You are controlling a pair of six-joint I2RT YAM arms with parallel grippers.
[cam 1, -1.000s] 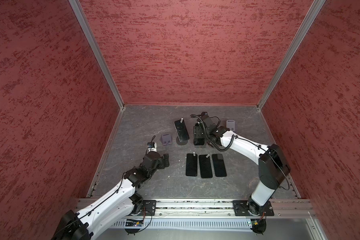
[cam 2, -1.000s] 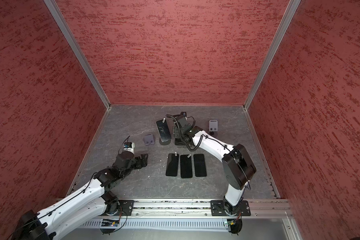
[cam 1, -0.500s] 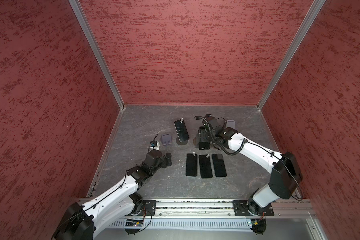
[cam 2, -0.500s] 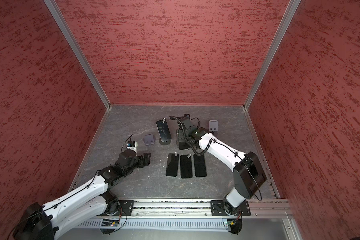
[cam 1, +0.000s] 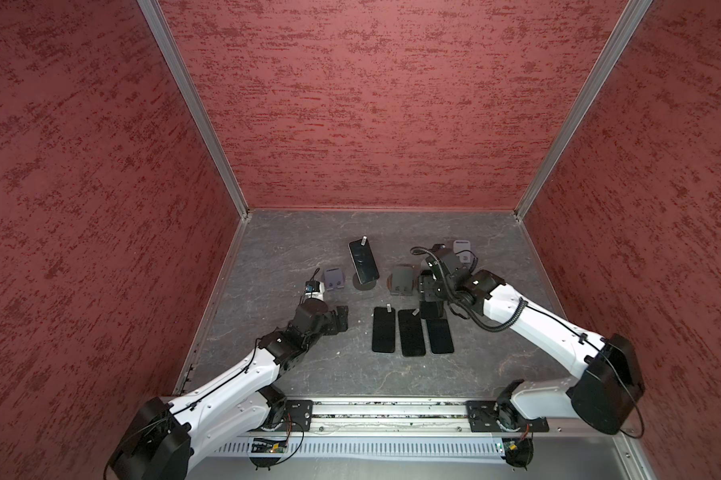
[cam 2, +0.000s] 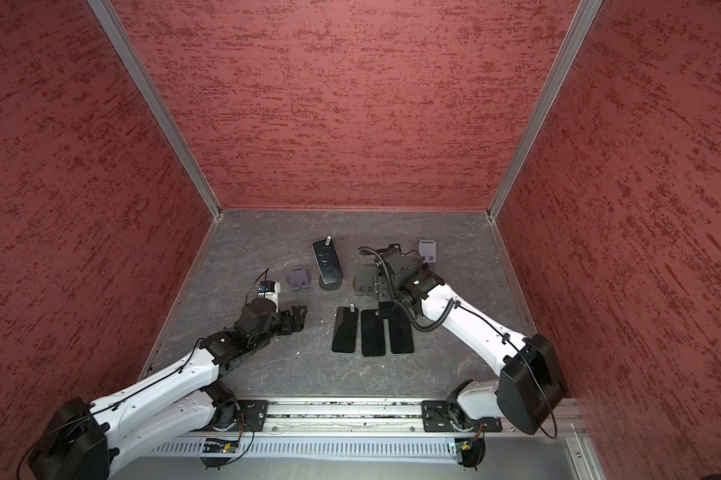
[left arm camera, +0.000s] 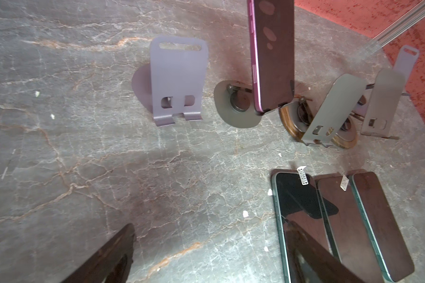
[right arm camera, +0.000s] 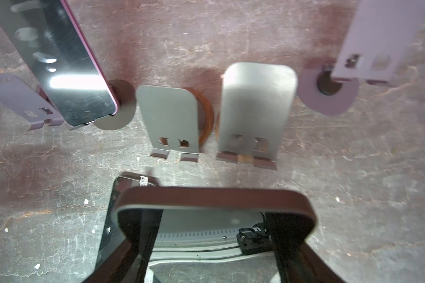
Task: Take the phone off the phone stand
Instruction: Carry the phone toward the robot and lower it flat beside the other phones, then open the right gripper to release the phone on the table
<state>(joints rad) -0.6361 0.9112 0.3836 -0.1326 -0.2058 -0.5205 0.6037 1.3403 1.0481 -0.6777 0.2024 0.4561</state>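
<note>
Right gripper (right arm camera: 215,227) clamped on phone (right arm camera: 216,196), gripped by its long edges and clear of the stands. Empty phone stand (right arm camera: 168,120) and second stand (right arm camera: 255,110) sit just ahead of the fingertips. Left gripper (cam 1: 341,319) is wide open, holding nothing. Purple-edged phone (left arm camera: 271,56) stands propped ahead of it.

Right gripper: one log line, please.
right gripper: shut on held phone | left gripper: open | flat phones: three | purple phone: on stand
</note>
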